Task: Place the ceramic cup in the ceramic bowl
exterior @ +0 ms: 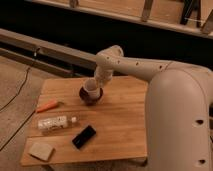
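Note:
The white ceramic cup (92, 88) sits in the dark maroon ceramic bowl (91, 97), leaning a little away from the arm. The bowl stands on the far middle of the wooden table (120, 120). My gripper (99, 81) comes down from the right and is right at the cup's upper right side, touching or nearly touching it. The white arm covers the gripper's tips.
An orange carrot-like piece (47, 105) lies at the table's left edge. A clear plastic bottle (55, 122) lies on its side in front of it. A black phone (84, 136) and a tan sponge (41, 150) lie near the front. My white body (180, 120) fills the right side.

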Robot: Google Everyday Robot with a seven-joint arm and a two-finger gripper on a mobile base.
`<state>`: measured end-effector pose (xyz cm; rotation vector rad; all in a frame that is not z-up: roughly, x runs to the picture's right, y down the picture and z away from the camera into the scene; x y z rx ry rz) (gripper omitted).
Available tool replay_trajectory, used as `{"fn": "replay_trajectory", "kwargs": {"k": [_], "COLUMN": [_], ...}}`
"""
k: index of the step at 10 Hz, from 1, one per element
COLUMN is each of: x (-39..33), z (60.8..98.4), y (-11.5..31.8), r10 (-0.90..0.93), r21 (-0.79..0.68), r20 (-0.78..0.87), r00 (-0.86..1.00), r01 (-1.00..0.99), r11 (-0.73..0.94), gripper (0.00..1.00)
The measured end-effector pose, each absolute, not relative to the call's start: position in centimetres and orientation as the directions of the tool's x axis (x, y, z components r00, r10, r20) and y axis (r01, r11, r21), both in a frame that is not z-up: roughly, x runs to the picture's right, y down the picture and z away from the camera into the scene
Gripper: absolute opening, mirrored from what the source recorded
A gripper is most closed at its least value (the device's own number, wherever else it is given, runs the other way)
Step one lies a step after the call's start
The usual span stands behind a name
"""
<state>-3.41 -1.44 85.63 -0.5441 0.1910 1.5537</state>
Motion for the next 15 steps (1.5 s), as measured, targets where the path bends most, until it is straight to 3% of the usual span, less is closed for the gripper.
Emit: {"fn": "replay_trajectory", "kwargs": {"k": [4,11,15], "x": [-4.4,-5.1,-4.7], "z": [87.5,88.4,88.5], "y": [-0.1,-0.3,-0.3], "r10": [0.879,0.878,0.870], "r21": [-0.227,-0.272,-0.249], "r20": [-0.473,-0.464,-0.469], "r00": [0.066,0.121,0.151], "r01": [-0.973,-0.962,-0.968], "r11": [-0.049,-0.011,0.034], "gripper": [0.04,0.75,0.80]}}
